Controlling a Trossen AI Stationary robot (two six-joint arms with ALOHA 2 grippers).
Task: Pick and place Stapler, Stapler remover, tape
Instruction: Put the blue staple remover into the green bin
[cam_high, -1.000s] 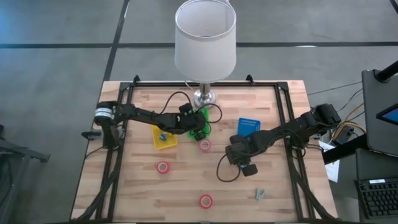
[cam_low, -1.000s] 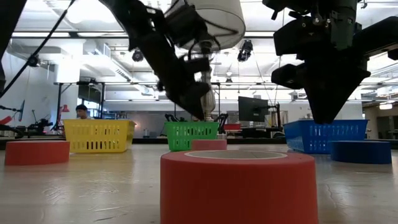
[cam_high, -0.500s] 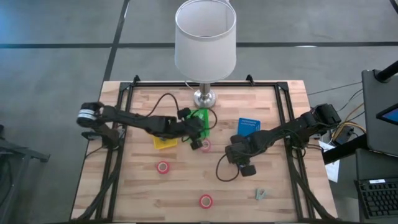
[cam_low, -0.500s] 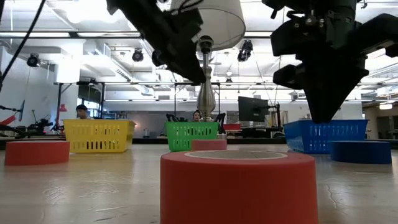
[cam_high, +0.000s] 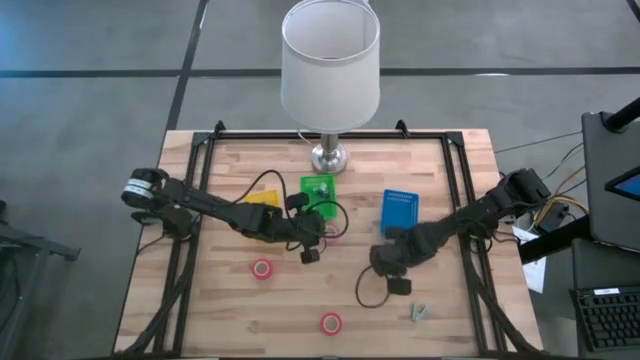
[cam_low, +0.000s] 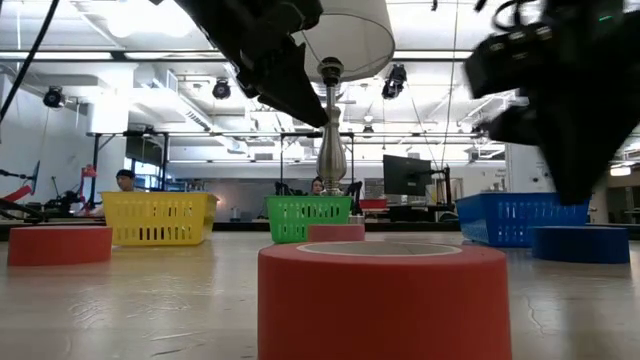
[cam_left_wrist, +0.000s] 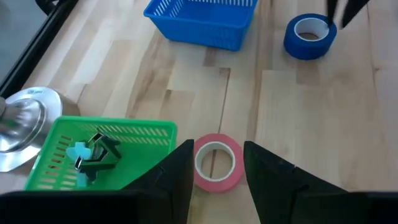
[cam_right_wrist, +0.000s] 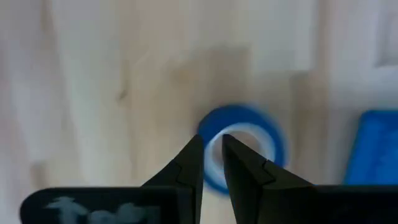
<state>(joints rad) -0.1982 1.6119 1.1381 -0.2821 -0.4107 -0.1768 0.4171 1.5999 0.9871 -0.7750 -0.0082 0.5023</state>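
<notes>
On table (cam_high: 230, 310), three red tape rolls (cam_high: 262, 268), one blue roll (cam_left_wrist: 310, 36), three baskets (cam_high: 400, 210)

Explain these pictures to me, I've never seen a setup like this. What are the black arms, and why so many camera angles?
This is a robot with two dark arms working at a wooden table. One picture looks straight down from above, one looks level across the tabletop, and two come from cameras on the arms' wrists.

On the table stand a lamp with a white shade and three small plastic baskets: yellow, green and blue. Little rolls of tape lie around them.

The left hand hangs open above a pink tape roll beside the green basket, without touching it. The right hand, its fingers only slightly apart, hovers over a blue tape roll. Neither hand holds anything.
</notes>
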